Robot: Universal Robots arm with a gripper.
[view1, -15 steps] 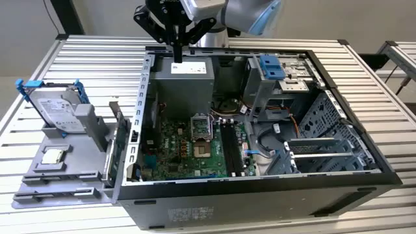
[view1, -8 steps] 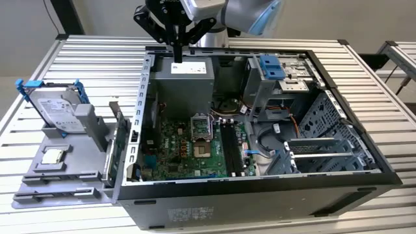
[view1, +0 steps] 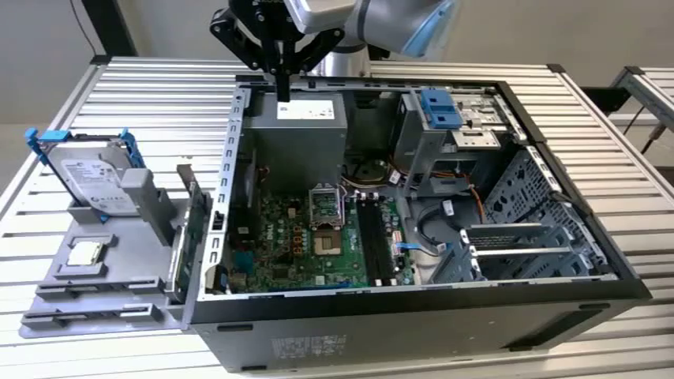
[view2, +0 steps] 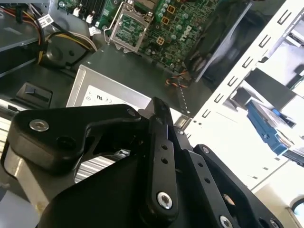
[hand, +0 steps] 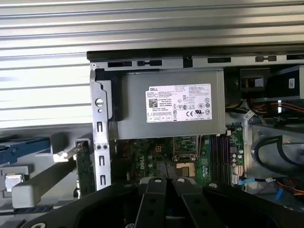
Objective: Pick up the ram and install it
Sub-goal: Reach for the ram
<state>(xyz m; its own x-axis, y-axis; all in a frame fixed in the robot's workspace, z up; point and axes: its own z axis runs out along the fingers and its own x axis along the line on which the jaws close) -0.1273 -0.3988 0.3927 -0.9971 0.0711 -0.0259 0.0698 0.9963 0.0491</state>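
The ram [view1: 189, 229] stands edgewise beside the case [view1: 421, 324]; end effector [view1: 282, 88] seemingly closed, empty.

Gripper [view2: 159, 110] is hanging over silver PSU [view2: 102, 97], fingers closed together. Mobo [view2: 190, 33] w/ CPU socket [view2: 126, 27] is lying beyond; blue-bracketed HDD [view2: 267, 126] is sitting outside the case.

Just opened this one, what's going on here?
A single robot arm is working over an open computer case. Its gripper, fingers shut on nothing, hangs above the power supply at the case's far end in the exterior view. The ram stands on edge in the grey tray on the exterior view's left, beside the case, along with the hard drive and processor chip. It is not yet picked up.
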